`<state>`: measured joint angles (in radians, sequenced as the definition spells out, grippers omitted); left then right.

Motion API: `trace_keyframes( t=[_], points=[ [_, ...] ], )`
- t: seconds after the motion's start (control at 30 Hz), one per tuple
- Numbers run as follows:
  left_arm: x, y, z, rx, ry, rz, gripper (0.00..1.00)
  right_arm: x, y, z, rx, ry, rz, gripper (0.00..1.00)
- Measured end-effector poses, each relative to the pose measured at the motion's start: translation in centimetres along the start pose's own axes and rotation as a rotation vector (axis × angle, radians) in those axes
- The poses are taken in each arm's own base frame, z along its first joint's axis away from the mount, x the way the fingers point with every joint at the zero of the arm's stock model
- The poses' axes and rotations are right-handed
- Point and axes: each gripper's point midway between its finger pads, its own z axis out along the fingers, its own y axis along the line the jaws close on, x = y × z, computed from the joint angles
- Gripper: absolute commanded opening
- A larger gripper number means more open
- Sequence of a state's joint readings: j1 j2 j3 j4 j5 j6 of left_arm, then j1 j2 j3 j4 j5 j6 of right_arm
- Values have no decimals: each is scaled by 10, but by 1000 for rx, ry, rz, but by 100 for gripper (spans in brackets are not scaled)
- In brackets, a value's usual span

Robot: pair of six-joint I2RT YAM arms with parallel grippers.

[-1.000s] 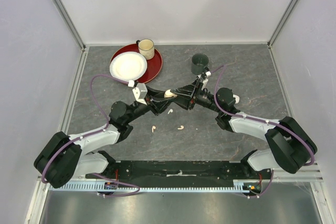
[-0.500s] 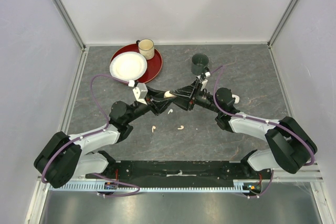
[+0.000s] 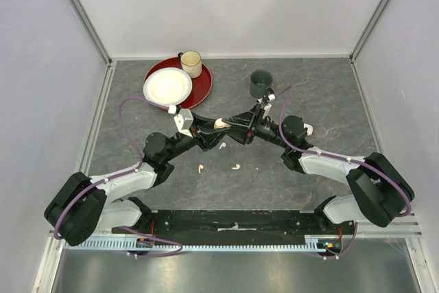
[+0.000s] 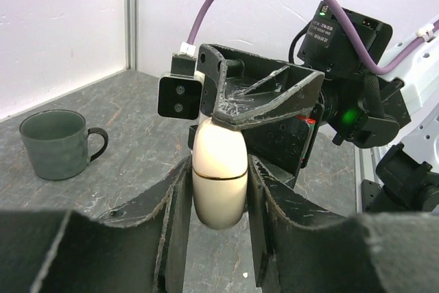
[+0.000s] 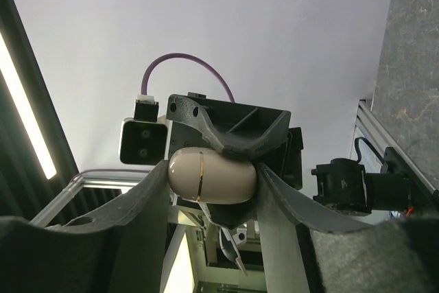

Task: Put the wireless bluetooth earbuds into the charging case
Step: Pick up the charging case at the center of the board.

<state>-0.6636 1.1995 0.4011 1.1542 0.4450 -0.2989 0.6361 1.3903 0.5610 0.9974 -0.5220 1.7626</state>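
Top view: left gripper [image 3: 217, 125] and right gripper [image 3: 227, 123] are meeting mid-table, both clamping the case [image 3: 221, 123]; three earbuds [image 3: 222, 145] are lying just nearer. Left wrist: narrowed jaws are pinching its lower half. Right wrist: half-open jaws are gripping it too.

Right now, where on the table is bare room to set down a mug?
Free: the table's far right corner, right of the green mug; also between that mug and the red plate. Crowded: the middle, where the left tool and right tool clamp the charging case near loose earbuds.
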Motion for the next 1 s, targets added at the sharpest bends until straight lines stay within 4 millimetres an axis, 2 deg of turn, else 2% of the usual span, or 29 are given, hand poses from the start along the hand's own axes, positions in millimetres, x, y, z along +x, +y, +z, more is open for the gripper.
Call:
trace_keyframes(
  t=[0.23, 0.27, 0.33, 0.37, 0.43, 0.47, 0.5, 0.6, 0.63, 0.67, 0.7, 0.73, 0.87, 0.93, 1.0],
  points=[
    [0, 0, 0, -2, -1, 0, 40, 1, 0, -2, -4, 0, 12, 29],
    [0, 0, 0, -2, 0, 0, 34, 1, 0, -2, -5, 1, 12, 29],
    [0, 0, 0, -1, -1, 0, 29, 1, 0, -2, -5, -1, 13, 29],
    [0, 0, 0, -1, -1, 1, 20, 0, 0, -2, -6, -2, 15, 29],
    [-1, 0, 0, -1, -2, 1, 12, 0, 0, -2, -6, -3, 15, 31],
    [-1, 0, 1, -1, -3, 1, 3, 0, 0, -2, -7, -3, 15, 32],
    [-1, 0, 1, -1, -3, 1, 2, 0, 0, -2, -7, -3, 15, 34],
    [0, 0, 1, -1, 0, 0, 2, 0, -1, -2, -6, -3, 15, 55],
    [0, 0, 0, -1, 1, 0, 2, 0, -1, -2, -5, -3, 15, 68],
    [0, 0, 0, 0, 1, 0, 2, 0, -1, -2, -5, -3, 15, 76],
    [0, 0, 0, 0, 3, -1, 2, 0, -1, -2, -5, -4, 7, 90],
    [0, 0, 0, 1, 2, -1, 2, 0, -2, -2, -4, -3, -3, 95],
    [-5, -3, -1, 6, -16, 9, 2, -5, -14, -3, 58, -10, -129, 98],
    [-3, -5, -7, 6, -12, 10, 2, -10, -14, -1, 114, -22, -250, 98],
    [-3, -9, -12, 16, -19, 14, 2, -18, -3, 2, 172, -52, -411, 98]
  ],
)
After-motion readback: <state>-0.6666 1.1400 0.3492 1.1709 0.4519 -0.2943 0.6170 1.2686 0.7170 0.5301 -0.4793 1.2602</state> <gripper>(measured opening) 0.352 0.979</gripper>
